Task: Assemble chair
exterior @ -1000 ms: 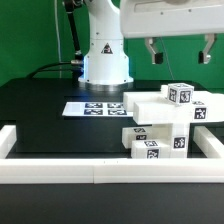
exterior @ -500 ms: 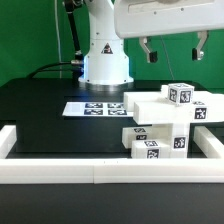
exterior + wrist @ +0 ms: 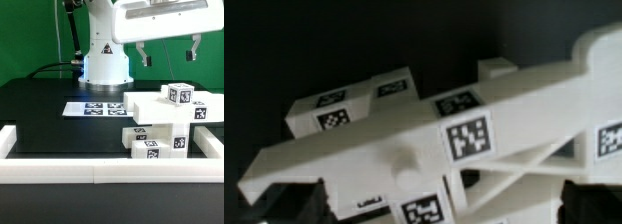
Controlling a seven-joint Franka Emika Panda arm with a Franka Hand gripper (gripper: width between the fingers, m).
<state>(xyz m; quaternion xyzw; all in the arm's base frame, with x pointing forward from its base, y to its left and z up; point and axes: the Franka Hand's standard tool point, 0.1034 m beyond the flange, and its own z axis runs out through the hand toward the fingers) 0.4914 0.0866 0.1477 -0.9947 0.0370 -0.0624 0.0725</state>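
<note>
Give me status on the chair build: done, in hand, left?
Done: the white chair parts already sit joined in one chunky stack by the exterior view's right. In hand: nothing; the gripper hangs open and empty above that stack. Left: the pictures don't show which parts are still missing or loose, so the remaining steps can't be told. The marker board lies flat beside the stack.

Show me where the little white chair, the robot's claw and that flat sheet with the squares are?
chair [image 3: 168, 122]: exterior view, on its front white face.
gripper [image 3: 168, 52]: exterior view, midway between its open fingertips.
marker board [image 3: 93, 108]: exterior view, on its printed top.
</note>
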